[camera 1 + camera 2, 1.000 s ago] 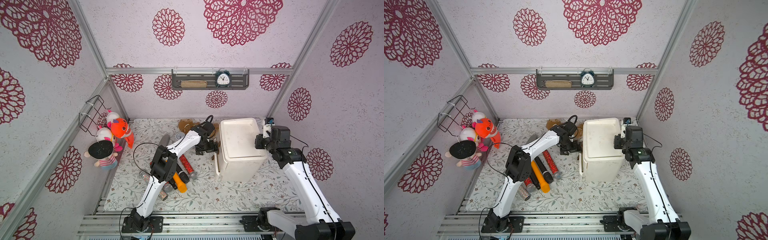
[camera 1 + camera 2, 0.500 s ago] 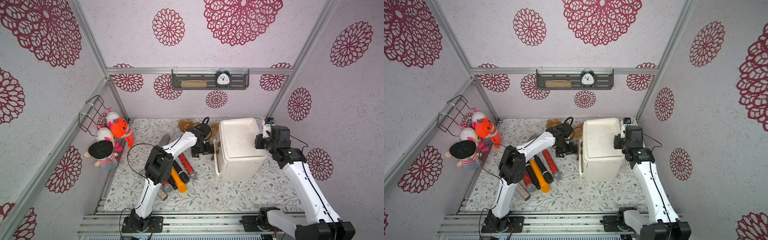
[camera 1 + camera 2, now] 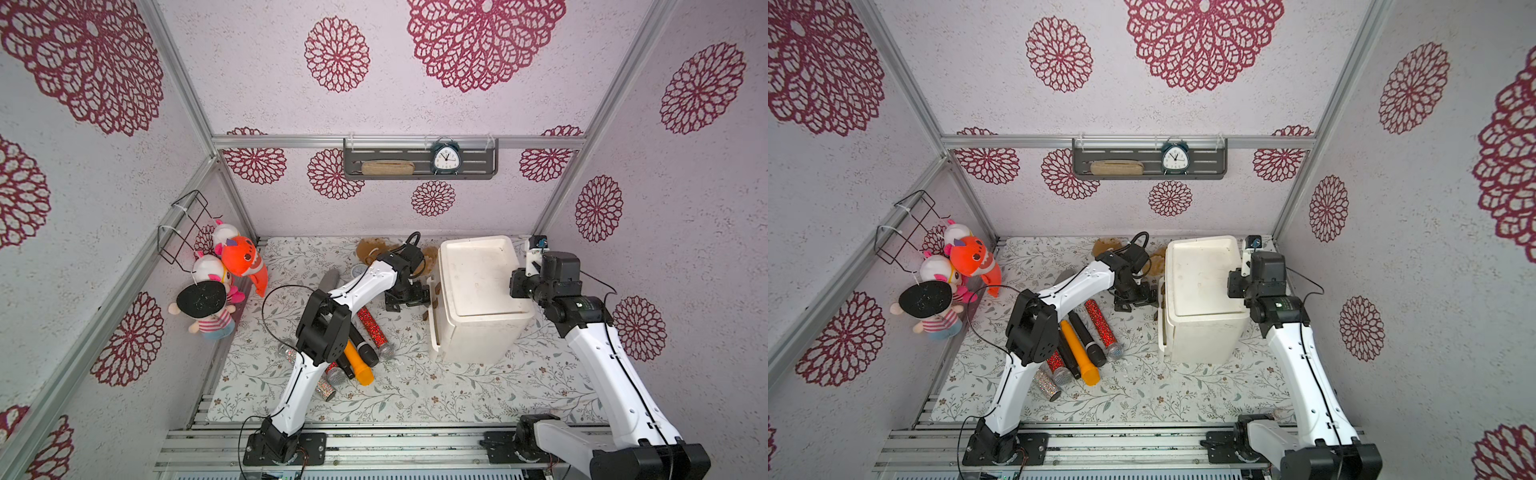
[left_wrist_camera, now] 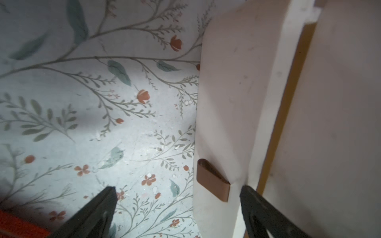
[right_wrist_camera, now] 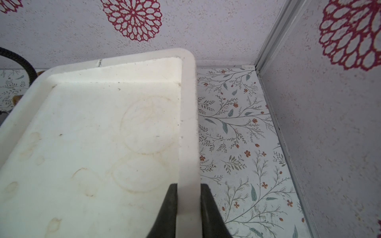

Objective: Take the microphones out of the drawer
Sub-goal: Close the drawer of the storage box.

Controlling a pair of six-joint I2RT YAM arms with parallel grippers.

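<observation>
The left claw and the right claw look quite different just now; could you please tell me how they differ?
The left claw is wide open, holding nothing; the right claw is shut on the top rim of the white cabinet. The left claw sits low at the drawer front, by the brown handle; the right claw is up at the cabinet's opposite side. Both are black and work on the same cabinet.
</observation>
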